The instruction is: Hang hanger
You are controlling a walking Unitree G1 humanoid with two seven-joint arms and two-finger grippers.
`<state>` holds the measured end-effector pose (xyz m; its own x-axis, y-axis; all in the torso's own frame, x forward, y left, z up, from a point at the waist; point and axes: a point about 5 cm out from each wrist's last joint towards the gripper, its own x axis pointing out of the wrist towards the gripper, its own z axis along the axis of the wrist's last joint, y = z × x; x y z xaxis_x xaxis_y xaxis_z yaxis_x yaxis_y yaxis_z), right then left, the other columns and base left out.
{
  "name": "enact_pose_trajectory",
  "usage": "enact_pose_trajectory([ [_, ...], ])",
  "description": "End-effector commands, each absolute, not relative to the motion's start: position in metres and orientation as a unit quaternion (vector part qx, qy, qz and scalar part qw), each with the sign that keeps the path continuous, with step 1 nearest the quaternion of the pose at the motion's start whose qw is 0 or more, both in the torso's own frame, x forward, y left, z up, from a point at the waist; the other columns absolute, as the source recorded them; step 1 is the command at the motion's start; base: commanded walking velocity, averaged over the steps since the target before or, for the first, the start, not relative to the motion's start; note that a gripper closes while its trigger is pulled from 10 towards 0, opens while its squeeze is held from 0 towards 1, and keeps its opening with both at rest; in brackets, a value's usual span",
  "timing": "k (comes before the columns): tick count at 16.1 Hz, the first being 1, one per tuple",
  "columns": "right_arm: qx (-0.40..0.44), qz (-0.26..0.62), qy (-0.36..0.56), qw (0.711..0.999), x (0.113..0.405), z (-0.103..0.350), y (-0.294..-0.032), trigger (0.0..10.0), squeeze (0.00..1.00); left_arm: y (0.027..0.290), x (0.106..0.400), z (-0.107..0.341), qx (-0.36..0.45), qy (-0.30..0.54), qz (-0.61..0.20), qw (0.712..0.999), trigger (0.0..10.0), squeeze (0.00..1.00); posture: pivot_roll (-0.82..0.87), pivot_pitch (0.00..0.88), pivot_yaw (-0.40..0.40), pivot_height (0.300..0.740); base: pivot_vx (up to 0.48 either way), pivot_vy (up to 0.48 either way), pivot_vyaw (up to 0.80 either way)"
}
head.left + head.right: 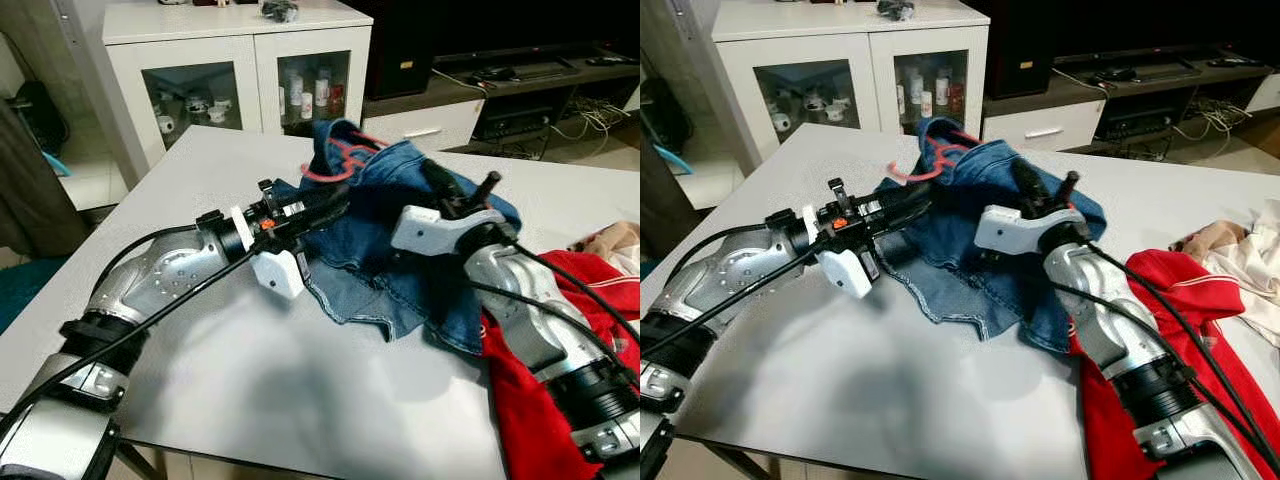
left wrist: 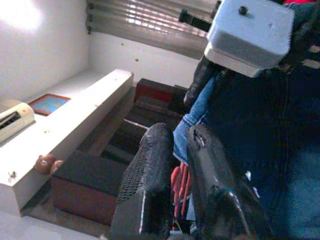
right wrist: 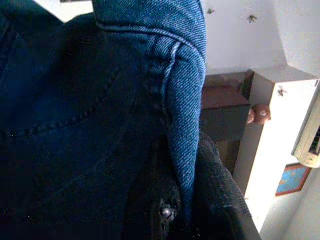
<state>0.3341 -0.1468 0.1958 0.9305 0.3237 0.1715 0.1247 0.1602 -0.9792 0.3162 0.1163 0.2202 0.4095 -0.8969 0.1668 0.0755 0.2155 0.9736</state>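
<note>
left gripper (image 1: 335, 200) fingers narrow, clamped on the blue denim garment (image 1: 390, 250) edge beside the red plastic hanger (image 1: 335, 160); right gripper (image 1: 450, 190) fingers pinch a denim fold.

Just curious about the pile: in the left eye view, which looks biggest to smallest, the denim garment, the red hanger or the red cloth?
1. Denim garment
2. Red cloth, partly cut off by the frame edge, so unsure
3. Red hanger, mostly tucked in the denim
</note>
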Motion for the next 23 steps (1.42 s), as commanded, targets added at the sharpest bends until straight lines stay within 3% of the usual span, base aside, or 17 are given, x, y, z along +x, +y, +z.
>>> enact_pose_trajectory([
  [1, -0.65, 0.066, -0.196, 0.731, 0.331, 0.203, -0.14, 10.0, 0.0, 0.113, 0.318, 0.23, 0.515, -0.415, -0.358, 0.659, 10.0, 0.0, 0.06, 0.013, 0.02, 0.74, 0.0, 0.0, 0.0],
  [6, -0.664, 0.069, -0.168, 0.725, 0.331, 0.185, -0.148, 10.0, 0.0, 0.117, 0.319, 0.236, 0.514, -0.421, -0.341, 0.665, 10.0, 0.0, 0.07, 0.015, 0.019, 0.74, 0.0, 0.0, 0.0],
  [19, -0.644, 0.026, -0.285, 0.709, 0.309, 0.212, -0.136, 10.0, 0.0, 0.126, 0.333, 0.222, 0.543, -0.352, -0.325, 0.69, 10.0, 0.0, 0.06, 0.012, 0.025, 0.74, 0.0, 0.0, 0.0],
  [20, -0.643, 0.026, -0.286, 0.71, 0.309, 0.211, -0.135, 10.0, 0.0, 0.126, 0.334, 0.222, 0.542, -0.35, -0.325, 0.692, 6.3, 0.0, 0.06, 0.012, 0.025, 0.74, 0.0, 0.0, 0.0],
  [21, -0.642, 0.026, -0.286, 0.711, 0.309, 0.212, -0.135, 10.0, 0.0, 0.126, 0.334, 0.222, 0.539, -0.347, -0.33, 0.693, 0.5, 0.0, 0.06, 0.012, 0.025, 0.74, 0.0, 0.0, 0.0],
  [23, -0.64, 0.023, -0.283, 0.714, 0.311, 0.212, -0.137, 10.0, 0.0, 0.125, 0.333, 0.221, 0.537, -0.342, -0.337, 0.693, 0.0, 0.0, 0.06, 0.012, 0.025, 0.74, 0.0, 0.0, 0.0],
])
